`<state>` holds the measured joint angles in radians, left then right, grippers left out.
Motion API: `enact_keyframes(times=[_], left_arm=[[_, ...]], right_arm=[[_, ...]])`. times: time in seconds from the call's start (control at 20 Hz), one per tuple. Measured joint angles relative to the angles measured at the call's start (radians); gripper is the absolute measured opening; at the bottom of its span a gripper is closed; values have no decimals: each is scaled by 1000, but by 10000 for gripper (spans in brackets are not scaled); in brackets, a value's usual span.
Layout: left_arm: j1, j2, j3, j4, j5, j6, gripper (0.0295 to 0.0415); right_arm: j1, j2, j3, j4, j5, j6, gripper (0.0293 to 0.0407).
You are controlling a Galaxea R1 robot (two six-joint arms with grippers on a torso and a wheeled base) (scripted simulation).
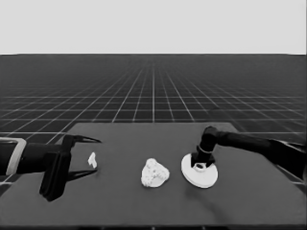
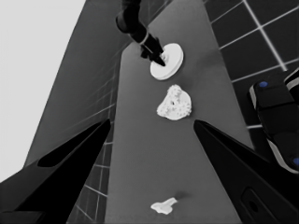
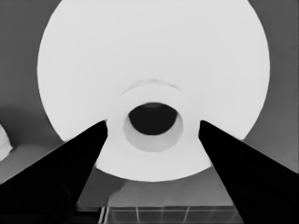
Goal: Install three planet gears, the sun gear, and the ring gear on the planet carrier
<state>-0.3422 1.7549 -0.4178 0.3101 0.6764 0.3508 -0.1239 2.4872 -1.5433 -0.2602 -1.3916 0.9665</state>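
Observation:
The larger round part, the ring gear (image 1: 205,178), lies flat on the table right of centre. My right gripper (image 1: 199,165) stands over it, open, with one finger on each side of the raised hub (image 3: 154,140) and its hole. Left of it sits the smaller round part, the planet carrier (image 1: 163,179), with small toothed gears (image 1: 152,168) piled on top; how many I cannot tell. The left wrist view shows the same lumpy stack (image 2: 174,103) and the larger round part (image 2: 170,63) beyond it. My left gripper (image 1: 97,156) waits open over the table's left end.
A thin white piece (image 1: 92,159) lies on the table between the waiting left fingers, not held; it also shows in the left wrist view (image 2: 163,205). Dark machinery with blue lights (image 2: 275,121) stands past the table's edge. The table's front edge runs close below the parts.

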Motion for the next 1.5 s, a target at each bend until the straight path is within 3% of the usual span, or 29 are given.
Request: enact_keyframes(times=[0.1, 0.15, 0.6, 0.65, 0.75, 1.1, 1.2, 1.3, 1.5], left_arm=[[0, 0, 0, 0, 0, 0, 385], [0, 0, 0, 0, 0, 0, 385], [0, 0, 0, 0, 0, 0, 385], [0, 0, 0, 0, 0, 0, 385], [0, 0, 0, 0, 0, 0, 385], [0, 0, 0, 0, 0, 0, 385], [0, 0, 0, 0, 0, 0, 385], [0, 0, 0, 0, 0, 0, 385], [0, 0, 0, 0, 0, 0, 385]], right_arm=[[-1, 1, -2, -1, 1, -1, 385], [-2, 1, -2, -2, 1, -1, 349], [-2, 1, -2, -2, 2, -1, 348], [62, -28, 66, 55, -51, 27, 348], [151, -44, 103, 120, -96, 41, 348], [194, -46, 107, 155, -118, 42, 348], [167, 262, 123, 111, -146, 405, 348], [156, 463, -9, 103, -151, 437, 348], [151, 553, -110, 100, -150, 423, 348]])
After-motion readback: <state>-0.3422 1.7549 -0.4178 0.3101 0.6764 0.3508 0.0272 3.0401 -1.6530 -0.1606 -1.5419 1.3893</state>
